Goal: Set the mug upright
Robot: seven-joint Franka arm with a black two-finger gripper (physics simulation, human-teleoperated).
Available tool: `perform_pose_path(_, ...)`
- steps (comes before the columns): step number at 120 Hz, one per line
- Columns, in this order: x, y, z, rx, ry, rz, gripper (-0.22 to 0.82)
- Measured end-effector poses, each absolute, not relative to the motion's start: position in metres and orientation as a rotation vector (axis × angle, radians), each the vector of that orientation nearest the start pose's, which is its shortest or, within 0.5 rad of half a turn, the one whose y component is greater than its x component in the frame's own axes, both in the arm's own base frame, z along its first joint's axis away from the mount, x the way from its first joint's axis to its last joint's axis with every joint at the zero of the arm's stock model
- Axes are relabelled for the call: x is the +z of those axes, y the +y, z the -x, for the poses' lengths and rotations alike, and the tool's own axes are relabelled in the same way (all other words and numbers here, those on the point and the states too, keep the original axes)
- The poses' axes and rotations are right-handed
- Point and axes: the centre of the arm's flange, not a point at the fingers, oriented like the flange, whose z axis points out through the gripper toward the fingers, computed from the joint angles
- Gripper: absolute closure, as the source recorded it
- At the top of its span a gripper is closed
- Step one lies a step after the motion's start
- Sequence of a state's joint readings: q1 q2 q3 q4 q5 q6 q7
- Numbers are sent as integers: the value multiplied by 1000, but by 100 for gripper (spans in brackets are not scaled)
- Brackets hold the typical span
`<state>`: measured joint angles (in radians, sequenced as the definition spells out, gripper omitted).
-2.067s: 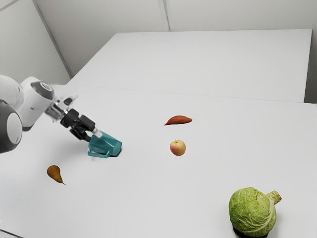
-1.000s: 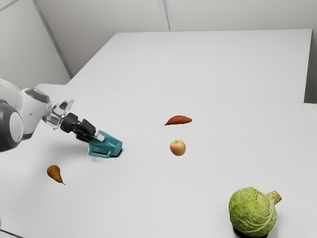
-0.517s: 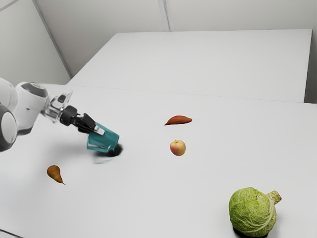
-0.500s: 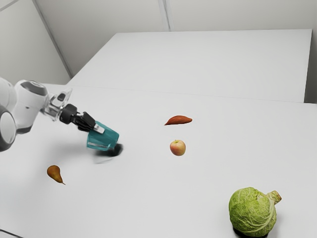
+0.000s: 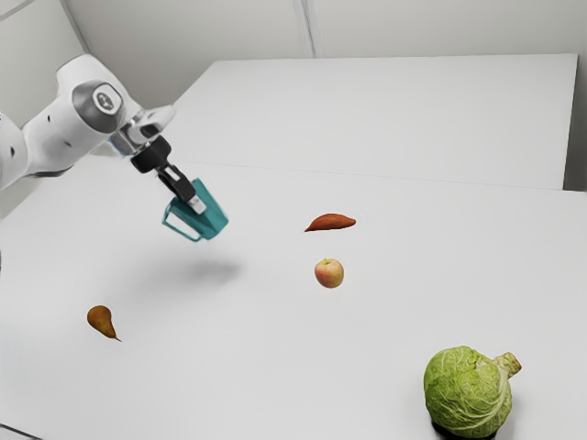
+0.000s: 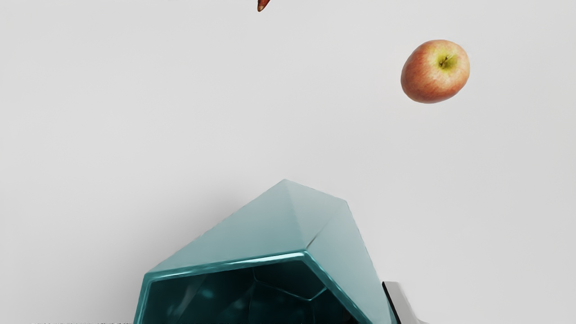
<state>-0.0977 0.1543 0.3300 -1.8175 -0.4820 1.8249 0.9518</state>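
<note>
Held above the table (image 5: pixel 385 339) in the exterior view, the teal mug (image 5: pixel 209 218) is tilted, its handle toward the exterior view's left. My gripper (image 5: pixel 194 202) is shut on its body, reaching in from the upper left. A soft shadow lies on the table below it. In the wrist view the faceted mug (image 6: pixel 270 234) has its open mouth facing my hand's camera, with a light fingertip of my gripper (image 6: pixel 398 301) against one side. The other finger is hidden there.
An apple (image 5: pixel 329 273) and a reddish sweet potato (image 5: pixel 331 222) lie toward the exterior view's right of the mug. A brown pear (image 5: pixel 102 321) lies nearer the camera, and a cabbage (image 5: pixel 468 392) sits at the lower right.
The mug was lying on the table, then slightly raised; now it hangs higher, tipped more toward upright, with its handle in clear view. My arm has risen with it. The other objects have not moved.
</note>
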Motion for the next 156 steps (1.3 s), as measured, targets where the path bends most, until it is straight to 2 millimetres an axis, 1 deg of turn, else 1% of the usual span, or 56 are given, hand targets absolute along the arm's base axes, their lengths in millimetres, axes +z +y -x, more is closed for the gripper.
perform_pose_path(5, 459, 78, -584, -184, 1040, 3328, 78)
perform_pose_path(12, 461, 62, -583, -141, 1090, 3239, 78)
perform_pose_path(22, 458, 43, -578, -89, 1136, 3132, 78)
perform_pose_path(29, 453, 34, -575, -65, 1147, 3078, 78)
perform_pose_path(44, 444, 28, -566, -33, 1130, 2996, 78)
perform_pose_path(66, 423, 22, -558, 14, 1086, 2938, 78)
perform_pose_path(79, 415, 10, -555, 31, 1075, 2921, 78)
perform_pose_path(103, 398, -18, -548, 67, 1070, 2892, 78)
perform_pose_path(120, 386, -30, -550, 73, 1052, 2883, 78)
perform_pose_path(142, 369, -31, -555, 77, 1002, 2883, 78)
perform_pose_path(156, 363, -35, -558, 61, 990, 2873, 78)
